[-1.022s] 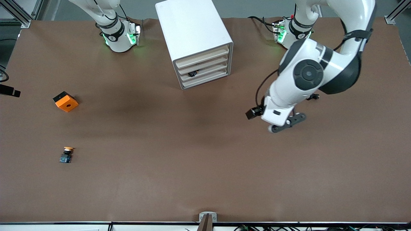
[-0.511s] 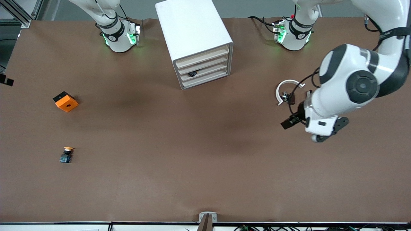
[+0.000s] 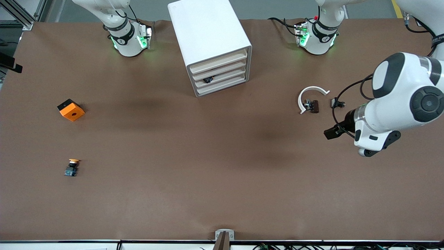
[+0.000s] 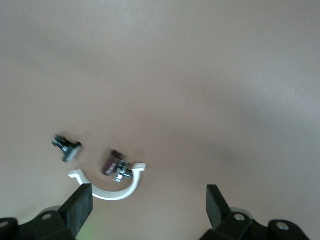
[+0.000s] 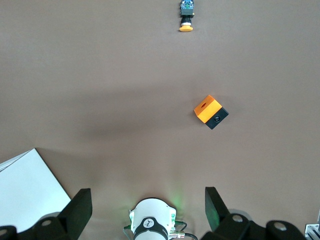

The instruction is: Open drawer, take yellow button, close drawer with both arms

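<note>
The white cabinet (image 3: 208, 38) stands between the two arm bases, and its four beige drawer fronts (image 3: 220, 74) all sit pushed in. A small dark thing (image 3: 208, 80) shows in the slot of one lower drawer. The button (image 3: 72, 167), with its orange cap and blue base, lies on the table near the right arm's end, nearer the front camera than the orange cube (image 3: 70, 109). It also shows in the right wrist view (image 5: 186, 16). My left gripper (image 4: 148, 210) is open and empty, high over the table near the white-arc clip (image 4: 112, 187). My right gripper (image 5: 148, 210) is open and empty, high at its own end of the table.
The white-arc clip (image 3: 310, 99) and a small black clip (image 3: 337, 103) lie toward the left arm's end. The left arm's wrist (image 3: 373, 137) hangs beside them. The orange cube (image 5: 210, 112) and a cabinet corner (image 5: 25, 185) show in the right wrist view.
The left arm has swung away from the cabinet toward its own end of the table, uncovering the white-arc clip. The button, cube and drawers have not moved.
</note>
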Controlling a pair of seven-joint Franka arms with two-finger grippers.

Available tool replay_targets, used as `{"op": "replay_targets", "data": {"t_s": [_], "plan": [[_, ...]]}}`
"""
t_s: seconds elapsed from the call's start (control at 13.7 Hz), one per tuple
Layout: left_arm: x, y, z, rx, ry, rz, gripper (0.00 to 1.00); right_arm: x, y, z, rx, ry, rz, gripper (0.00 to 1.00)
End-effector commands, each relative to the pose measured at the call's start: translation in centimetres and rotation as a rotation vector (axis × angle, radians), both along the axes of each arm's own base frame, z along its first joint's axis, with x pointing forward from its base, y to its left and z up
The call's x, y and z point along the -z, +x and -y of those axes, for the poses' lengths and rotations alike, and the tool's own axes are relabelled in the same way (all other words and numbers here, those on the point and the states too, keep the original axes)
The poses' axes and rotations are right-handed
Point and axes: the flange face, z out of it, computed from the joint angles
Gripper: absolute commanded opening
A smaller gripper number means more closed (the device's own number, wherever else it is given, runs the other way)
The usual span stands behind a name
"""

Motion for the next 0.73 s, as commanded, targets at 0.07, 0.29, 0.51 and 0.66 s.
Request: {"op": "replay_targets", "data": {"t_s": [0.07, 0.29, 0.51, 0.66], "plan": [[-2.9, -1.7, -3.8, 0.229, -0.051, -0.02, 1.0, 1.4, -2.9, 0.0, -0.001, 0.018, 0.039, 1.0], [-5.8, -5.2, -8.6, 0.342, -0.04, -0.019, 1.0, 2.2, -4.6, -0.4, -0.011, 0.025, 0.071, 1.0], [-8.3, -8.5, -12.2, 0.365, -0.035, 0.048, 1.0, 1.9, -4.6, -2.3, -0.035, 0.011, 0.074, 1.0], [-9.0, -9.7, -14.0, 0.351, -0.056, 0.114, 1.0, 1.6, -4.7, -3.3, -0.053, 0.008, 0.08, 1.0]]}}
